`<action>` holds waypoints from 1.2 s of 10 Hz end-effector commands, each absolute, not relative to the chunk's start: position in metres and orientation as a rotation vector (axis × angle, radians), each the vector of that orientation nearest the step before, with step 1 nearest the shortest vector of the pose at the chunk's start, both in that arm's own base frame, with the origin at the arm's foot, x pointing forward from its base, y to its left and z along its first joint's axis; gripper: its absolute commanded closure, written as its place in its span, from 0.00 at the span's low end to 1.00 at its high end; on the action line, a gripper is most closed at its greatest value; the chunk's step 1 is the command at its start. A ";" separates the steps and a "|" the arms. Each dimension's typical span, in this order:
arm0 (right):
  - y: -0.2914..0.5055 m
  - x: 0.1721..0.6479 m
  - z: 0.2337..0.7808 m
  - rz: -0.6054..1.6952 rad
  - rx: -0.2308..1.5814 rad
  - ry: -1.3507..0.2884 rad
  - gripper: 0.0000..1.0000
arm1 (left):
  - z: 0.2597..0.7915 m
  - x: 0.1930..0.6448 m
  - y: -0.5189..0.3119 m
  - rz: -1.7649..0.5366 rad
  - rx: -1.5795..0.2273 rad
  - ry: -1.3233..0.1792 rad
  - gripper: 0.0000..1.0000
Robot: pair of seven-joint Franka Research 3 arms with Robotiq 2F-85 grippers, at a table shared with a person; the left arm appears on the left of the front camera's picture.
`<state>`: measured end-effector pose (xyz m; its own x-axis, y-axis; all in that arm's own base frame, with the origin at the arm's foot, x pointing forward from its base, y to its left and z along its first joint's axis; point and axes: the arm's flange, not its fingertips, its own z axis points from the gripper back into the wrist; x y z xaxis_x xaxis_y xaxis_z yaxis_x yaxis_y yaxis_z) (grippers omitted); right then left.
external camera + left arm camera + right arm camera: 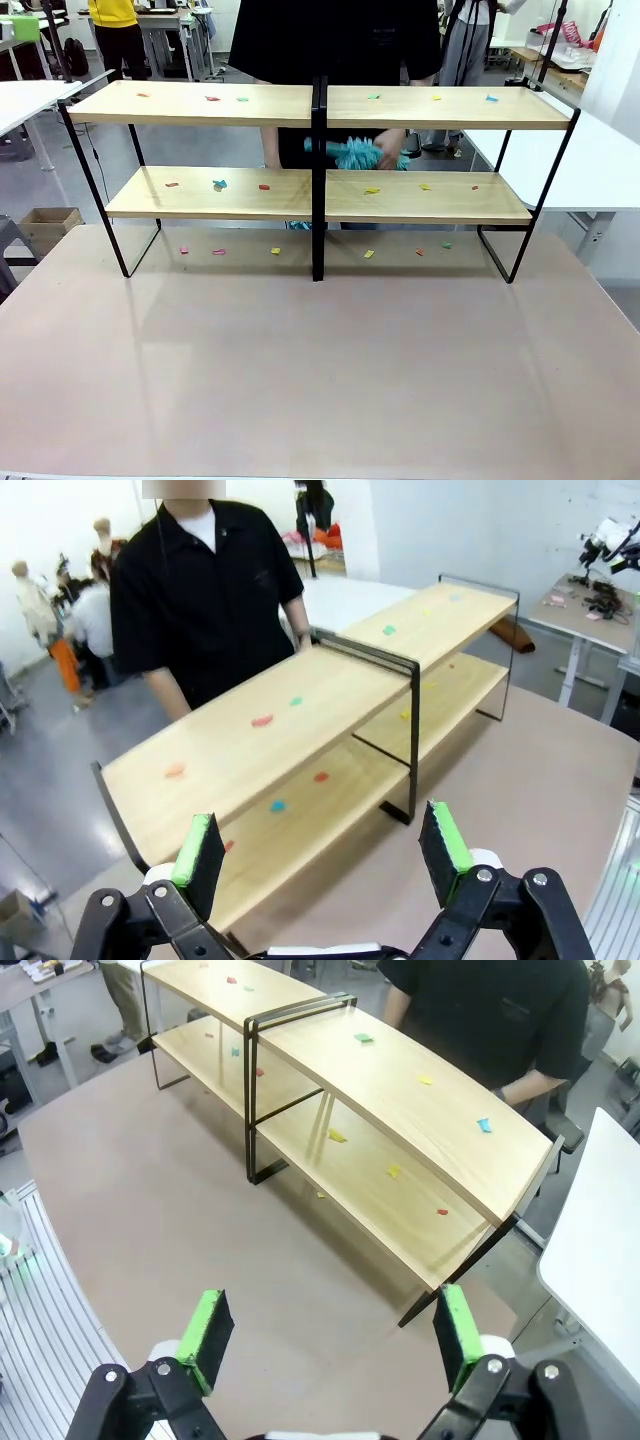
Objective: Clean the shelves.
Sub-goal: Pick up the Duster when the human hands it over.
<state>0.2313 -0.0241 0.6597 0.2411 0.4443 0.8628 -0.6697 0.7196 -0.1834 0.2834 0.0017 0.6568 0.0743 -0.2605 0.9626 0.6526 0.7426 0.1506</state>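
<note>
- Shelves [200, 106] stand across the far half of the tabletop [300, 380], between the robot and the person [205, 600]. Both grippers are well short of them.
- Left gripper [322, 845]: jaws wide apart with nothing between the green pads [195, 845]. It hangs above the tabletop off the rack's left end.
- Right gripper [332, 1328]: jaws spread just as wide and empty, high over the tabletop off the rack's right end.
- Scraps [213, 98]: small coloured bits lie scattered on the upper board [440, 107] and the lower board [420, 200], in both sections. More lie on the tabletop under the rack.
- Duster [350, 153]: teal and fluffy, held in the person's hand [390, 150] behind the rack. It sits between the two boards, just right of the post [318, 180].
- The step in hand looks like the person handing over the duster, since neither gripper carries a tool.
- To sweep well after that:
  - Clear the upper board first, so what falls is caught by the lower pass.
  - Sweep along each board toward an open end, not over the front edge onto the tabletop.
  - Work the duster close against the post, where bits may lodge.
  - Keep strokes light, as the thin frame could slide.
  - Keep the grippers clear of the boards.
</note>
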 end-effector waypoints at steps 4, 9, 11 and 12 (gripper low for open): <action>-0.025 0.236 0.651 0.789 0.252 -1.078 0.00 | 0.598 0.277 0.002 -0.655 -0.421 -1.199 0.00; -0.027 0.239 0.648 0.795 0.262 -1.063 0.00 | 0.595 0.278 0.004 -0.669 -0.390 -1.160 0.00; -0.029 0.243 0.646 0.793 0.270 -1.048 0.00 | 0.630 0.298 0.008 -0.664 -0.417 -1.177 0.00; -0.029 0.244 0.645 0.791 0.272 -1.046 0.00 | 0.630 0.298 0.008 -0.664 -0.417 -1.177 0.00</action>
